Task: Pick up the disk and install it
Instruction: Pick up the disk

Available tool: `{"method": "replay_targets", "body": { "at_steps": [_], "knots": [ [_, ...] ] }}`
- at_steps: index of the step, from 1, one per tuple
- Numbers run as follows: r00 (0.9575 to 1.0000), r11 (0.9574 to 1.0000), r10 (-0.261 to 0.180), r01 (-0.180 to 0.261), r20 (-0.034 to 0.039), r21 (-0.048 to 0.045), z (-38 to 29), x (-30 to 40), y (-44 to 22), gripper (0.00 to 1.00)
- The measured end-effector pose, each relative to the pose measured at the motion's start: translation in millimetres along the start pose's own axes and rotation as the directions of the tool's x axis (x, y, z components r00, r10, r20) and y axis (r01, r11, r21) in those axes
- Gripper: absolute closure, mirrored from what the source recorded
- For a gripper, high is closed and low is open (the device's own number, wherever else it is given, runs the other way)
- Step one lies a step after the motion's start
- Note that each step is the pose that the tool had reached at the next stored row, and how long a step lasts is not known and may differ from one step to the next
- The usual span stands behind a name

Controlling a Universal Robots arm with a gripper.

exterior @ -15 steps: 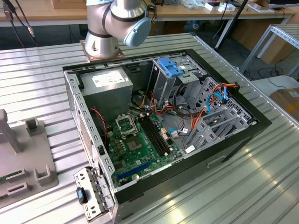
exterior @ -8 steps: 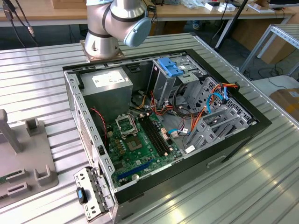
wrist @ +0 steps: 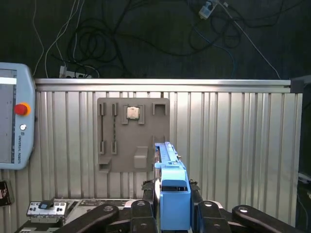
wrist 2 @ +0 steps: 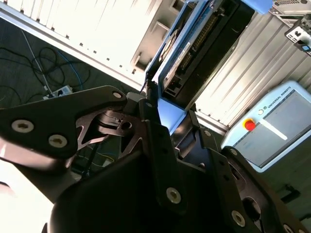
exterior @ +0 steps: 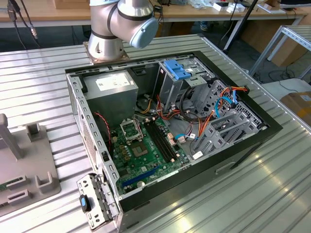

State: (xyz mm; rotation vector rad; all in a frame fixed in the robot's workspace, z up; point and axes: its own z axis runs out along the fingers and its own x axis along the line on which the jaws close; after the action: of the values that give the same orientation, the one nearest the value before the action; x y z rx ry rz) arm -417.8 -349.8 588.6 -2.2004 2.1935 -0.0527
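In the first wrist view, my gripper (wrist: 173, 203) is shut on the disk (wrist: 170, 170). The disk stands on edge between the black fingers (wrist: 149, 196), its bright blue carrier facing the camera. In the second wrist view, the disk (wrist 2: 204, 39) runs away from the gripper (wrist 2: 167, 116), showing its dark body framed in blue. It hangs high above the ribbed metal table (wrist: 233, 126). In the exterior view, the open computer case (exterior: 170, 121) lies on the table below the arm's grey joint (exterior: 124, 22).
A grey fixture plate (wrist: 131, 133) with a small chip lies on the table under the disk; it is also at the exterior view's left (exterior: 24, 170). A teach pendant (wrist: 14, 121) with a red button lies beside it. Inside the case are a ribbed blue flap (exterior: 177, 70), a motherboard (exterior: 146, 150) and cables.
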Motion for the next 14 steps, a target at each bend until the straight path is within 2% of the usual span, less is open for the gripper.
{"method": "replay_targets", "body": {
  "at_steps": [1,3,4,5,6,8,10,11,14],
  "knots": [
    [1.0,1.0,0.0,0.0,0.0,0.0,0.5,0.0,-9.6,0.63],
    [1.0,1.0,0.0,0.0,0.0,-0.0001,0.9,0.0,-20.4,0.63],
    [1.0,1.0,0.0,0.0,0.0,0.0,1.6,0.1,-33.2,0.63],
    [1.0,1.0,0.0,0.0,0.0,0.0001,2.1,0.1,-42.9,0.63],
    [1.0,1.0,0.0,0.0,0.0,0.0,2.4,0.2,-49.5,0.63],
    [1.0,1.0,0.0,0.0,0.0,-0.0001,3.5,0.2,-73.2,0.63],
    [1.0,1.0,0.0,0.0,0.0001,0.0,4.1,0.3,-82.7,0.63],
    [1.0,1.0,0.0,0.0,0.0,-0.0001,4.8,0.3,-97.3,0.63],
    [1.0,1.0,0.0,0.0,0.0,-0.0001,6.0,0.4,-123.0,0.63]
  ]
}}
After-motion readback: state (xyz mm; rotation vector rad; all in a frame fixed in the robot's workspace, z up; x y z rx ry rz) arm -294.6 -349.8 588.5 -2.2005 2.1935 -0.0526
